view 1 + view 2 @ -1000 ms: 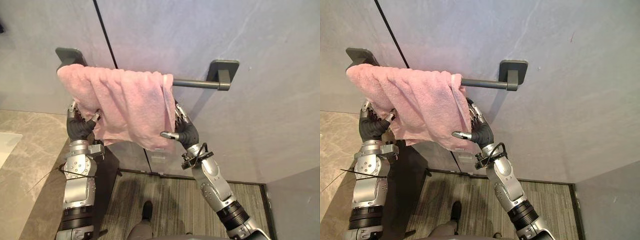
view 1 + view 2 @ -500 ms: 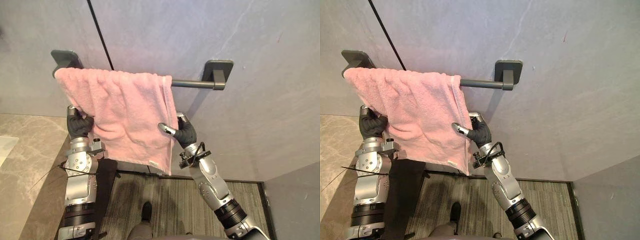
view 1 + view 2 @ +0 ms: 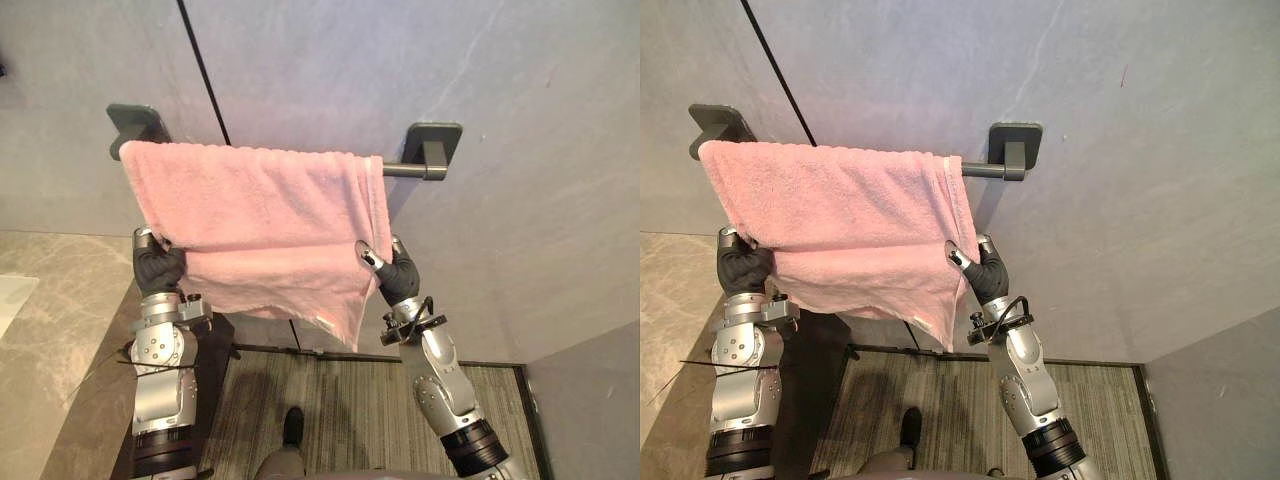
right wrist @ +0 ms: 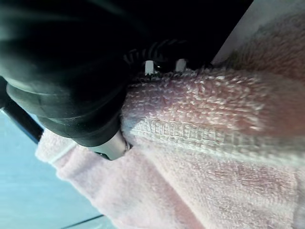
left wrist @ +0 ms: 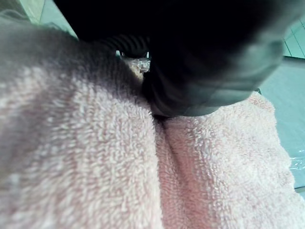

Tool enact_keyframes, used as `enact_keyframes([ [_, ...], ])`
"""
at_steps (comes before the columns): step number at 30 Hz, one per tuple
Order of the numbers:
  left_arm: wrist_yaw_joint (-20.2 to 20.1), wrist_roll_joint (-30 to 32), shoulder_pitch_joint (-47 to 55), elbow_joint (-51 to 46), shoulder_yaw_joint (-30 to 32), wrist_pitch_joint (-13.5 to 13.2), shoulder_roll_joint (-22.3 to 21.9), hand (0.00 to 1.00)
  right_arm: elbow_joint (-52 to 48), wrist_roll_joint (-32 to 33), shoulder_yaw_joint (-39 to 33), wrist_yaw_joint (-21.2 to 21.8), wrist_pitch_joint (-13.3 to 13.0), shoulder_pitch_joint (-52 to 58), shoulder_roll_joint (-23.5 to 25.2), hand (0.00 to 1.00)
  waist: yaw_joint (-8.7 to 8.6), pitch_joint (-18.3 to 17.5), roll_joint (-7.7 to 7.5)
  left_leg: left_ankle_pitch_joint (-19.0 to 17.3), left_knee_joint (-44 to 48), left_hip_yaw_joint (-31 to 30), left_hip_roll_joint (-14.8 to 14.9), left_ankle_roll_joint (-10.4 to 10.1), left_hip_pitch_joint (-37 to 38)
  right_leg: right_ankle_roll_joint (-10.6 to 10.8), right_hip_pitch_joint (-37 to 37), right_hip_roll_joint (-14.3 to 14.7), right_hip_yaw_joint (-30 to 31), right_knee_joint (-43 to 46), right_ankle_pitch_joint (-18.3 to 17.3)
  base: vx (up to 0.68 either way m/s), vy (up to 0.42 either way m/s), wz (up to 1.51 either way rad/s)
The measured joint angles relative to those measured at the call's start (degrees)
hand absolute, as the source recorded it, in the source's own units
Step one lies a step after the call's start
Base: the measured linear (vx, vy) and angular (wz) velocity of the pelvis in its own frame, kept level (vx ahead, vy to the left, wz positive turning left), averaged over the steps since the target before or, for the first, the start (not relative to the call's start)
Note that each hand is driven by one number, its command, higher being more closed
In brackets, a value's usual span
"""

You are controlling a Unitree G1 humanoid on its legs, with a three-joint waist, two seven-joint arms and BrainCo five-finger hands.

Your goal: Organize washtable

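Observation:
A pink towel (image 3: pixel 260 215) hangs over a dark wall rail (image 3: pixel 405 170) and is spread along most of its length. My left hand (image 3: pixel 157 268) grips the towel's lower left edge, fingers curled into the cloth. At the towel's right edge my right hand (image 3: pixel 396 278) pinches the cloth, thumb pressed on the hem. In the left wrist view the pink towel (image 5: pixel 95 162) lies right against my left hand (image 5: pixel 200 81). The right wrist view has the hemmed edge of the towel (image 4: pixel 200 138) held in my right hand (image 4: pixel 71 90).
The rail is fixed by two dark brackets (image 3: pixel 433 141) to a grey wall with a black vertical seam (image 3: pixel 205 70). A beige marble counter (image 3: pixel 50 310) lies at the left. A striped floor mat (image 3: pixel 330 400) is below.
Both hands closed on the towel and pulled its edges apart. The right edge slid right along the rail, so the bunched towel now hangs spread wide.

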Motion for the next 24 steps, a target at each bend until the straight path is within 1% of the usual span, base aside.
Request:
enact_keyframes([
  [8,-0.12,1.34,0.86,-0.84,0.61,-0.40,-2.45,1.00,-1.68,-0.03,-1.10,1.55,0.21,2.24,1.33,1.00,-0.03,-0.25,-0.40,-0.32,0.01,1.68,-0.15,0.31,0.05,0.46,0.06,-0.28,1.35,-1.23,0.87,0.00,0.003,-0.08],
  [12,-0.14,1.58,1.48,-0.87,0.61,-0.43,-2.94,1.00,-1.79,-0.18,-1.33,1.59,0.27,3.02,1.81,1.00,-0.85,-0.33,-0.52,-0.32,0.01,1.70,-0.42,0.32,0.25,0.48,0.30,-0.57,1.31,-1.28,0.89,0.00,0.000,0.00],
  [13,-0.14,1.58,1.55,-1.01,0.62,-0.56,-2.93,1.00,-1.79,-0.44,-1.34,1.59,0.35,3.24,1.89,1.00,-1.35,-0.36,-0.56,-0.32,0.00,1.67,-0.46,0.32,0.28,0.52,0.42,-0.59,1.23,-1.37,0.91,-0.02,0.005,0.03],
  [15,-0.29,1.63,1.89,-1.23,0.62,-0.75,-2.97,1.00,-1.80,-2.29,-2.20,1.67,0.46,3.59,2.29,1.00,-1.45,-0.45,-0.71,-0.48,-0.01,1.76,-0.51,0.53,0.57,0.60,0.75,-0.68,1.26,-1.74,0.95,0.00,0.000,0.00],
  [20,-1.28,1.65,2.73,-2.07,0.63,-1.03,-3.79,1.00,-2.27,-2.47,-2.99,1.69,0.80,4.63,3.14,1.00,-1.42,-0.72,-1.09,-0.56,-0.01,1.88,-0.62,0.63,0.58,0.67,0.76,-0.82,1.29,-1.82,0.99,-0.01,0.002,-0.01],
  [24,-1.29,2.10,2.73,-2.06,0.63,-1.04,-4.10,1.00,-2.27,-4.47,-3.90,1.68,1.07,4.66,3.41,1.00,-1.48,-0.86,-1.30,-0.56,-0.01,1.94,-0.69,0.63,0.58,0.71,0.79,-0.89,1.30,-1.87,1.02,0.00,0.000,0.00],
])
